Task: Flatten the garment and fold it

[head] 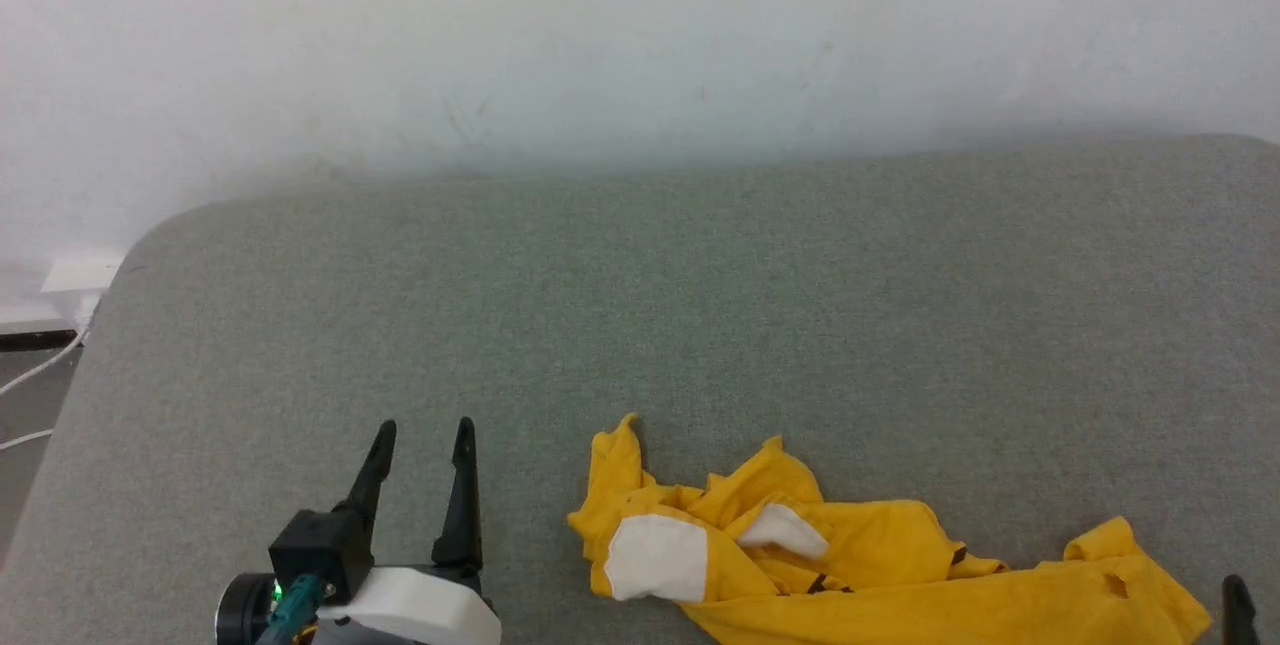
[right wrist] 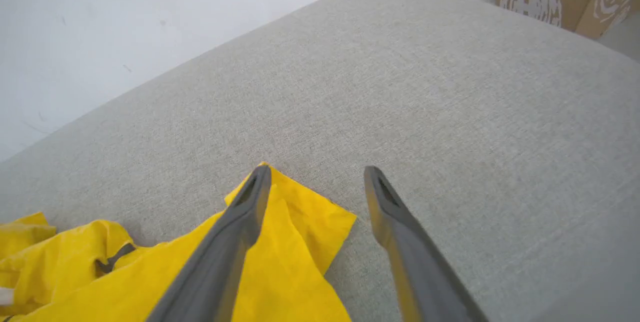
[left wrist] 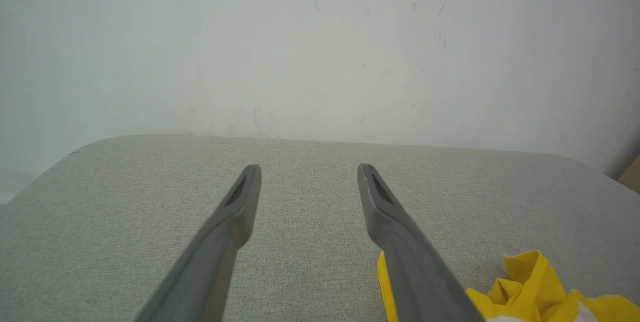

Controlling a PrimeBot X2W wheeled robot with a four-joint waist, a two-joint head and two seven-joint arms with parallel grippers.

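Grey fabric surface, crumpled yellow garment lying on it

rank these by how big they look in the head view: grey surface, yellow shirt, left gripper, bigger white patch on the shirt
1. grey surface
2. yellow shirt, though cut off at the bottom edge
3. left gripper, enlarged by nearness to the camera
4. bigger white patch

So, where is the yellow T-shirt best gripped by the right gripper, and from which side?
Probably the flat right corner of the T-shirt, approached from the robot's right, low over the grey cushion. It lies spread, free of the crumpled folds, and the open right gripper stands just at it.
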